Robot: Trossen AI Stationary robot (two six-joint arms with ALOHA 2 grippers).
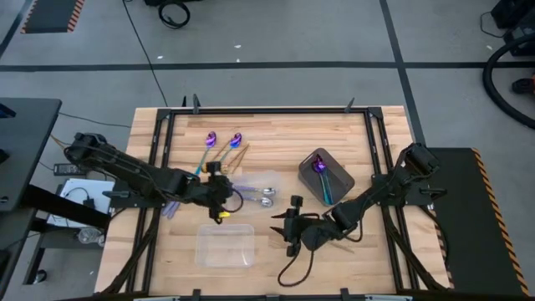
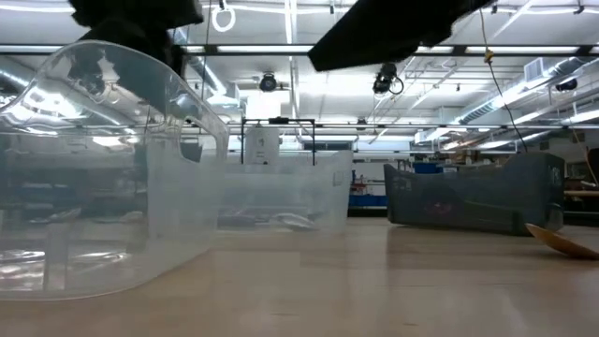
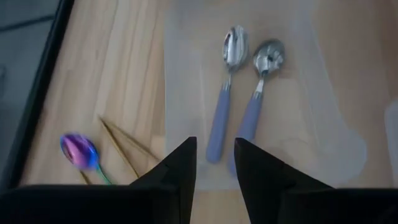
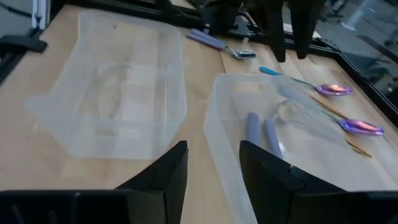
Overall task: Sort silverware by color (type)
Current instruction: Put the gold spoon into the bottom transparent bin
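Two silver spoons with lavender handles point(image 3: 239, 93) lie side by side in a clear tray point(image 1: 255, 193) at mid-table. My left gripper point(image 3: 214, 165) hovers open over their handle ends point(image 1: 219, 197). Two more lavender-handled spoons lie on the wood by the left arm. Two iridescent purple-blue spoons point(image 1: 221, 142) and thin gold pieces point(image 1: 240, 155) lie on the far part of the table. Another iridescent spoon point(image 1: 321, 174) lies in the dark grey tray point(image 1: 338, 180). My right gripper point(image 1: 288, 226) is open, raised, near the table's near side, between the two clear trays point(image 4: 211, 165).
A second clear tray point(image 1: 226, 245) stands near the near edge, bare inside point(image 4: 118, 87). In the low view it fills the left point(image 2: 94, 168), with the dark grey tray point(image 2: 477, 201) and a gold piece point(image 2: 566, 241) to the right. A black frame point(image 1: 267, 111) borders the wooden table.
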